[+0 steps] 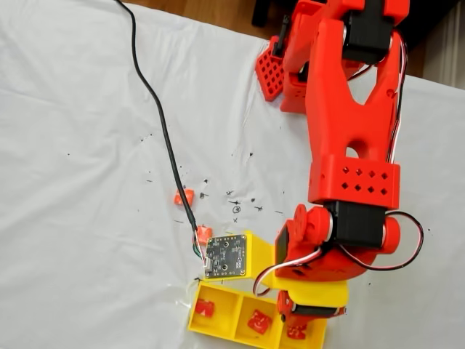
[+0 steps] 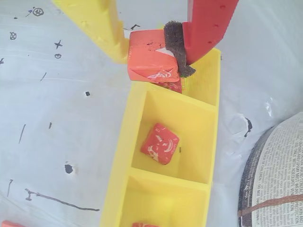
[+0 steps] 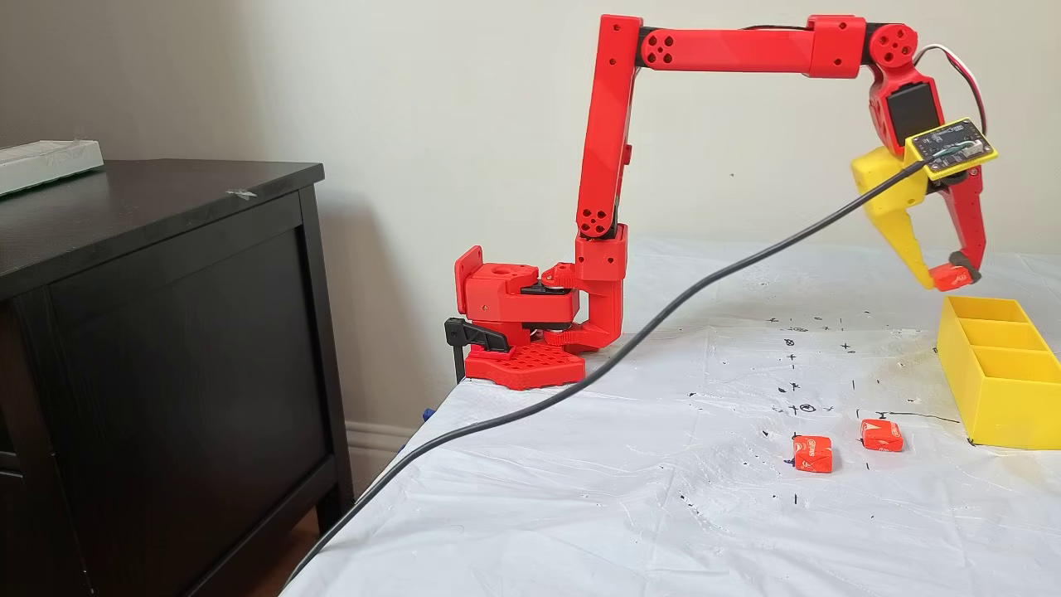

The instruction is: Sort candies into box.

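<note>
My gripper (image 2: 156,56) is shut on an orange-red candy (image 2: 147,59), pinched between the yellow finger and the red finger's dark pad (image 2: 176,45). It hangs just above the far end of the yellow box (image 2: 124,137). Another candy (image 2: 171,86) lies directly below it in that end compartment. The middle compartment holds a candy (image 2: 160,144), and the near one shows the edge of a candy (image 2: 144,224). In a fixed view the gripper (image 3: 945,278) hovers over the box (image 3: 1003,414), and two candies (image 3: 813,454) (image 3: 881,434) lie on the table left of it.
A black cable (image 3: 622,348) runs from the wrist camera board across the white, ink-marked table cover (image 1: 87,182). The arm's base (image 3: 522,332) is clamped at the table's far edge beside a black cabinet (image 3: 166,332). A printed paper object (image 2: 274,179) sits right of the box.
</note>
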